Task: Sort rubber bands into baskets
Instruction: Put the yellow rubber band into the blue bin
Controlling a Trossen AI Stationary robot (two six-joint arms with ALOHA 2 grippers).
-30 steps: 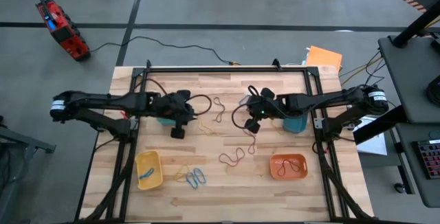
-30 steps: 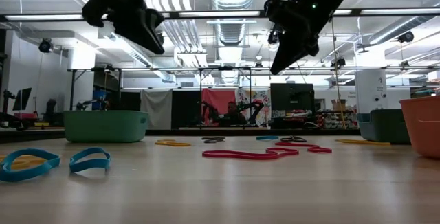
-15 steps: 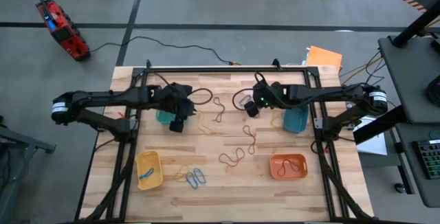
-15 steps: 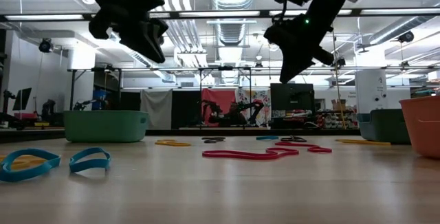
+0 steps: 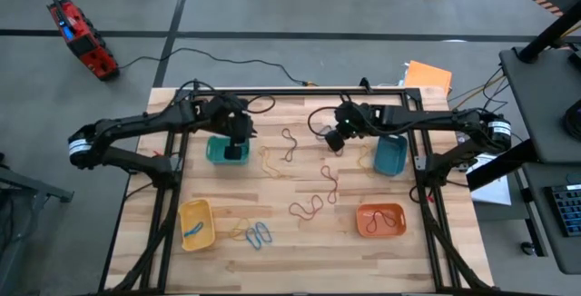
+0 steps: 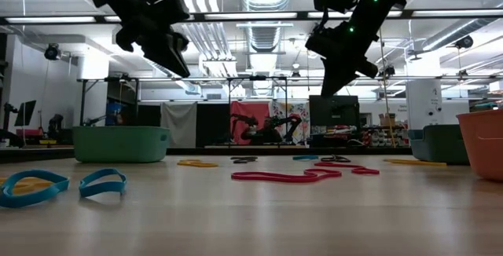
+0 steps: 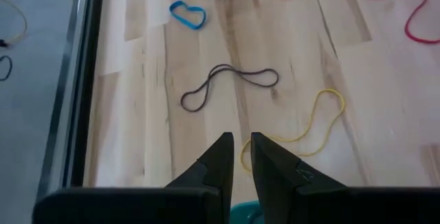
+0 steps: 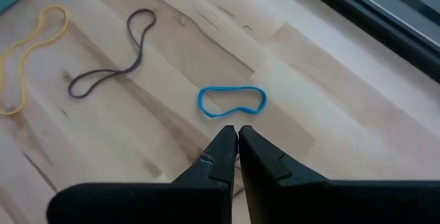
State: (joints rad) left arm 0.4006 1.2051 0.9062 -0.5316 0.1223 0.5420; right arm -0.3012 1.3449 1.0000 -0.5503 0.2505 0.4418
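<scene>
- The right gripper (image 8: 237, 133), its fingers almost closed and holding nothing, hangs above the table; the small blue rubber band (image 8: 232, 102) lies just ahead of its tips, long axis across the fingers.
- The left gripper (image 7: 238, 141), narrow and empty too, hangs over the teal-green basket (image 5: 219, 152), farther from this band.

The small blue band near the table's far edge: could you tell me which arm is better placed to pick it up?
Right, probably. The right gripper hangs just short of the blue band, fingers nearly shut. The left gripper is over the teal basket, farther off.
</scene>
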